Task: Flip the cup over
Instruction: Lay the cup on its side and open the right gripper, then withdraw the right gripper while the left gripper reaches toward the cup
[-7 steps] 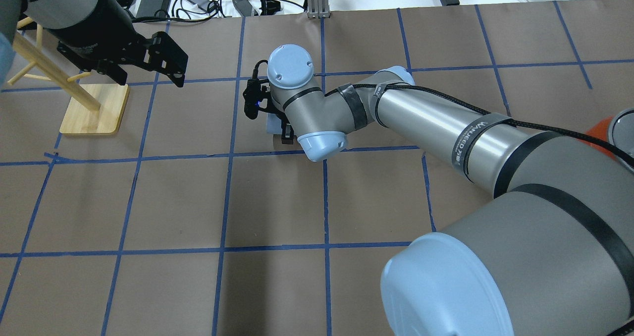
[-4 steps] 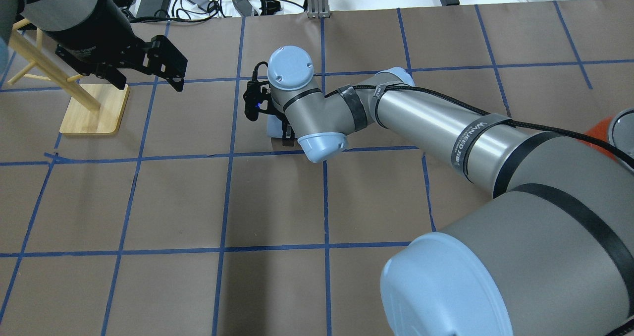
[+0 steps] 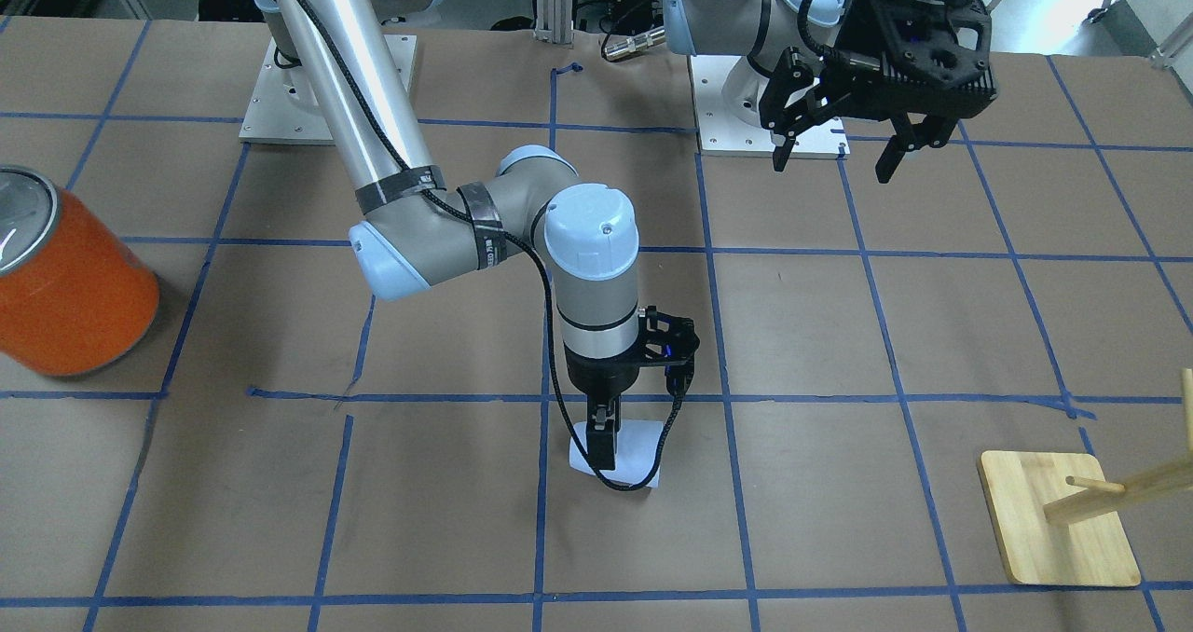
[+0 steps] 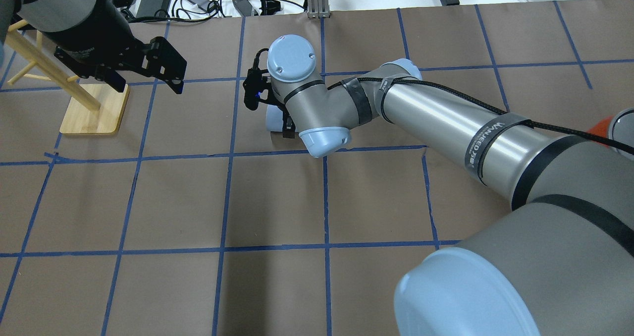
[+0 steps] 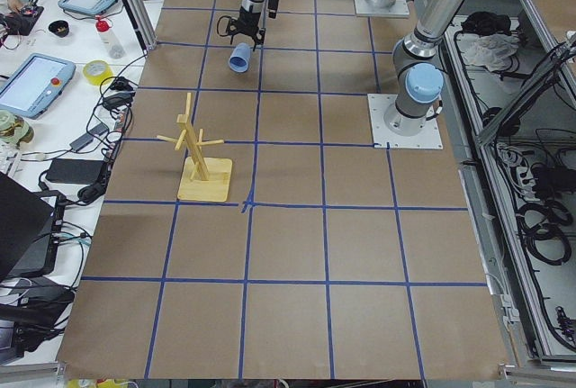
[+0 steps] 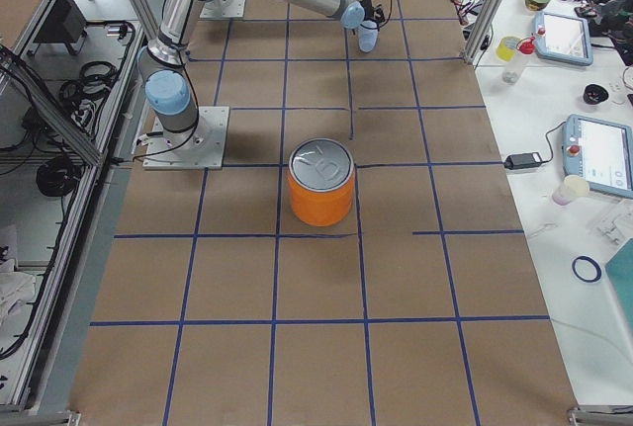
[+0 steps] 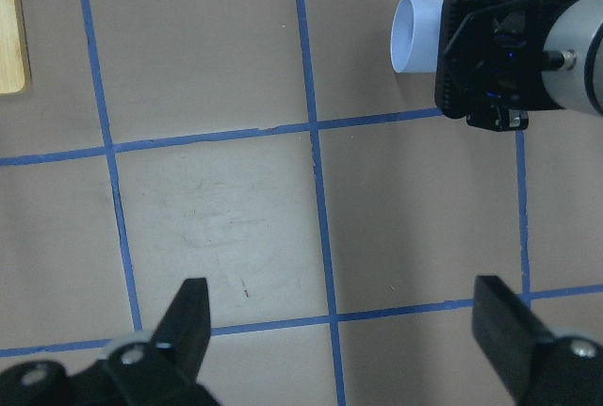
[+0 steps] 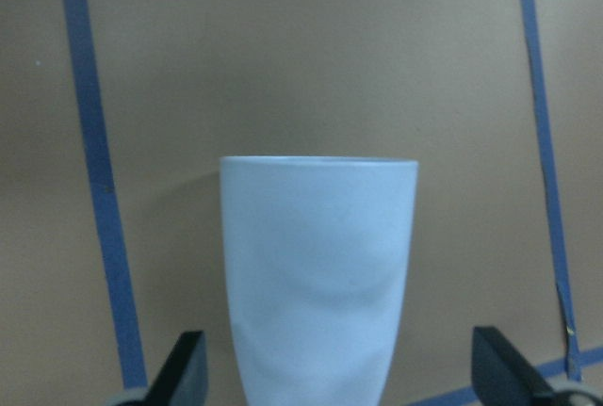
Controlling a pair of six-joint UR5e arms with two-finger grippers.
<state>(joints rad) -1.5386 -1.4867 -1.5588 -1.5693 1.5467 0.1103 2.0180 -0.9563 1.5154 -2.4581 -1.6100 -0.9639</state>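
The pale light-blue cup point(image 3: 636, 450) lies on its side on the brown paper, near the table's middle. It also shows in the overhead view point(image 4: 272, 120), the left wrist view point(image 7: 415, 34) and the right wrist view point(image 8: 318, 274). My right gripper point(image 8: 344, 382) points down at a tilt over the cup. It is open, with a finger on each side of the cup's narrow end and a gap to each. In the front view the right gripper point(image 3: 608, 450) is low at the cup. My left gripper point(image 3: 831, 161) is open, empty and held high, well away.
A large orange can point(image 3: 70, 287) with a silver top stands on the robot's right side. A wooden peg stand point(image 3: 1058, 520) is on the robot's left, below the left gripper point(image 4: 146, 85). Cables and boxes point(image 4: 198, 1) lie past the table's far edge.
My right arm has risen a little over the cup. The cup lies in about the same place. The left gripper has barely moved.
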